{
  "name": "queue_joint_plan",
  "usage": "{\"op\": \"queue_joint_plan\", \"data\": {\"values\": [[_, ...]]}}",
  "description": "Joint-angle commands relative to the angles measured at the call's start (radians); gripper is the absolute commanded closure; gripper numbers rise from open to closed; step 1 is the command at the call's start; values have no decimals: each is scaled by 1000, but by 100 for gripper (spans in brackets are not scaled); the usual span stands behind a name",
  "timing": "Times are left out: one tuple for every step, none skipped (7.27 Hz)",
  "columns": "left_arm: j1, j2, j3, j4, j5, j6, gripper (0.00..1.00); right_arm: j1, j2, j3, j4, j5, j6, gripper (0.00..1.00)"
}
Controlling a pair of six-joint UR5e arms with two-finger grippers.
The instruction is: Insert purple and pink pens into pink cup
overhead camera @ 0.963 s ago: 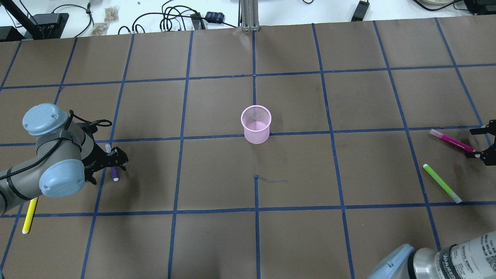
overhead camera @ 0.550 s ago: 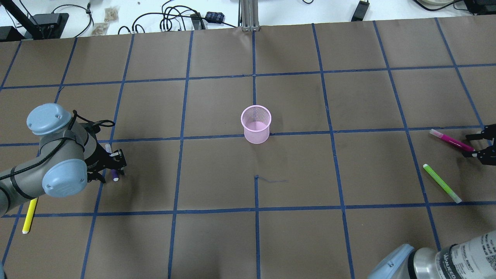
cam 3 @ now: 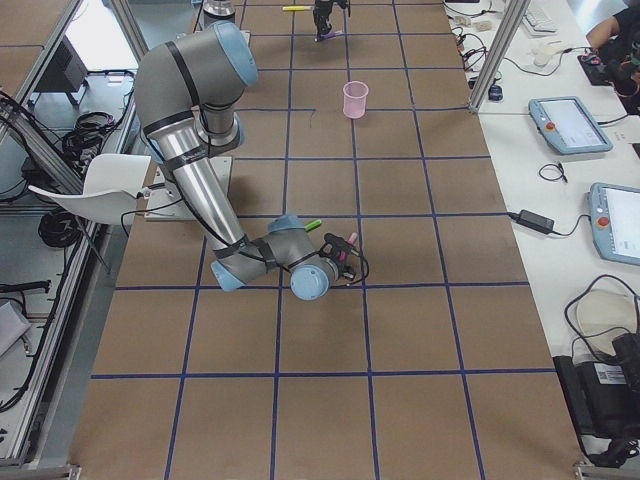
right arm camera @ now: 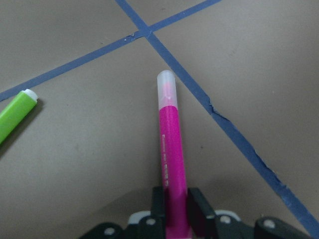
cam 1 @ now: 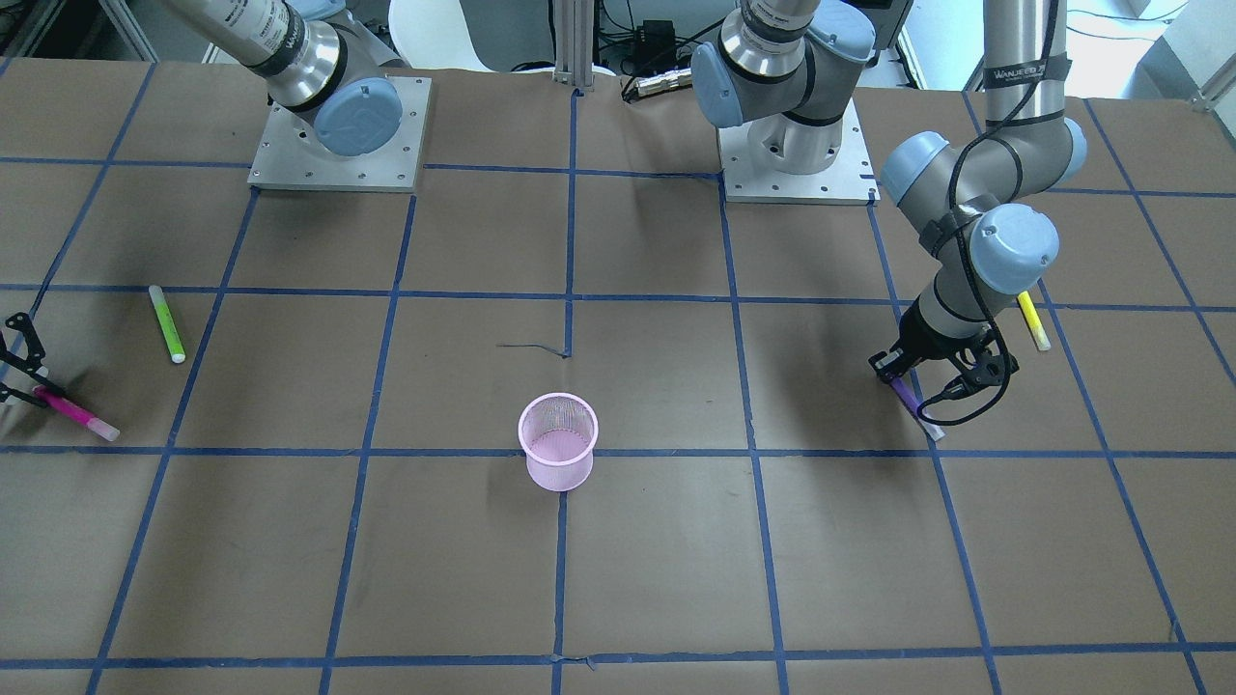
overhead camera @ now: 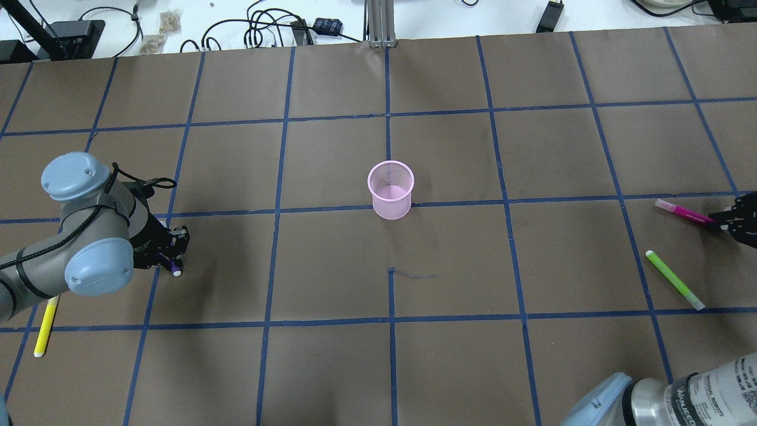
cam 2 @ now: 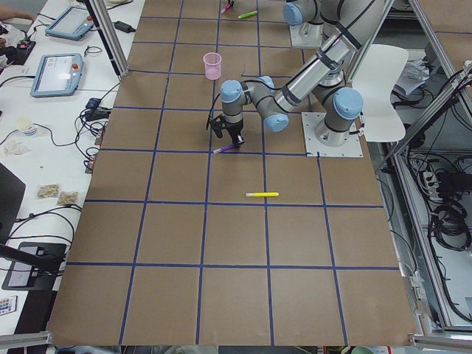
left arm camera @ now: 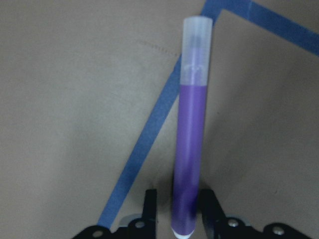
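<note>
The pink mesh cup (overhead camera: 390, 192) stands upright mid-table and also shows in the front view (cam 1: 557, 444). The purple pen (left arm camera: 192, 149) lies on the table at the left, its end showing in the overhead view (overhead camera: 175, 271). My left gripper (overhead camera: 170, 247) is down over it, and in the left wrist view the fingers (left arm camera: 149, 199) are closing on both sides of the pen. The pink pen (overhead camera: 683, 212) lies at the far right. My right gripper (overhead camera: 732, 223) is shut on its near end, seen in the right wrist view (right arm camera: 169, 144).
A green pen (overhead camera: 674, 279) lies just in front of the pink pen. A yellow pen (overhead camera: 42, 328) lies near the left arm, partly under its elbow. Blue tape lines grid the brown table cover. Cables and boxes lie beyond the far edge.
My left gripper has come down over the purple pen and is closing on it. My right gripper has moved onto the pink pen's end and its jaws have closed.
</note>
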Motion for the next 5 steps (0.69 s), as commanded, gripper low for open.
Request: {"op": "queue_joint_plan", "data": {"values": [[-2, 0, 3, 0, -1, 0, 100, 1, -21, -11, 9, 0, 76, 98], [-6, 0, 9, -2, -1, 0, 100, 18, -83, -18, 18, 0, 157, 98], [-11, 4, 25, -9, 1, 0, 100, 61, -166, -18, 24, -5, 241, 98], [-10, 9, 44, -49, 4, 0, 100, 122, -232, -18, 25, -41, 340, 98], [-10, 16, 70, -107, 4, 3, 100, 209, -302, -20, 25, -82, 465, 98]]}}
